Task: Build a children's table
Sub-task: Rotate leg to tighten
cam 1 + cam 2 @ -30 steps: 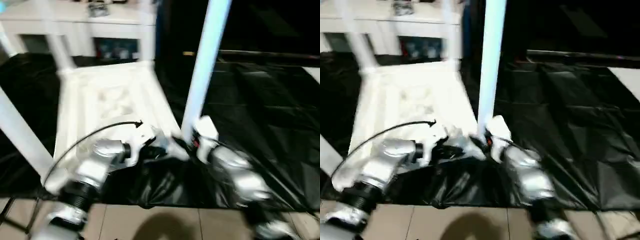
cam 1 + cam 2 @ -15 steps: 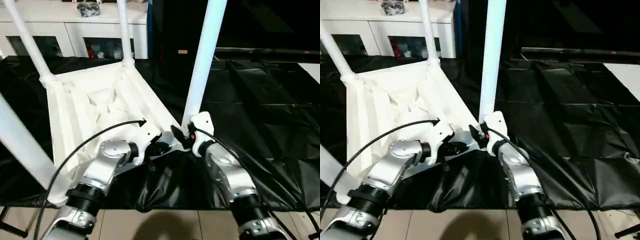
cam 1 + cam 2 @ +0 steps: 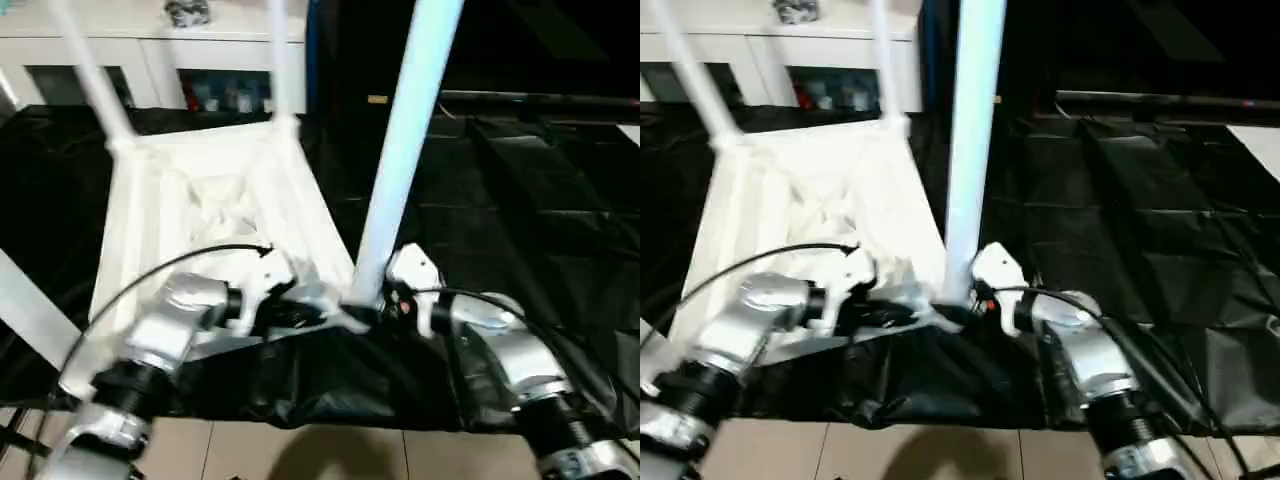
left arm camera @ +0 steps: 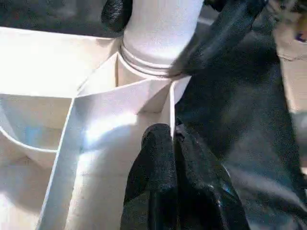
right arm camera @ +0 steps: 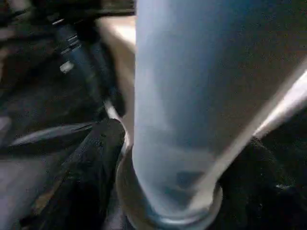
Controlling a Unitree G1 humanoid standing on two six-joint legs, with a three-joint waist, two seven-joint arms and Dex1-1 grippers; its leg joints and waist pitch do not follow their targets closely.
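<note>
The white children's table lies upside down, its ribbed underside (image 3: 200, 190) facing up on a black sheet. Legs stand in its corner sockets: two far ones (image 3: 90, 70) (image 3: 280, 50), one at the near left (image 3: 30, 310), and a near-right leg (image 3: 405, 130). My right gripper (image 3: 375, 300) is shut on the base of that near-right leg (image 5: 177, 120), with one black finger (image 5: 91, 163) on either side. My left gripper (image 4: 171, 134) is shut on the tabletop's rim wall (image 4: 144, 93), just beside the same corner socket.
A black sheet (image 3: 520, 200) covers the floor under and to the right of the table. A white cabinet with glass doors (image 3: 150, 30) stands behind, with a dark object (image 3: 187, 12) on top. Beige floor tiles (image 3: 300, 450) show at the near edge.
The head view has shifted and blurred. My right forearm has swung out to the right while its gripper stays at the leg's base. The left gripper keeps its hold on the rim.
</note>
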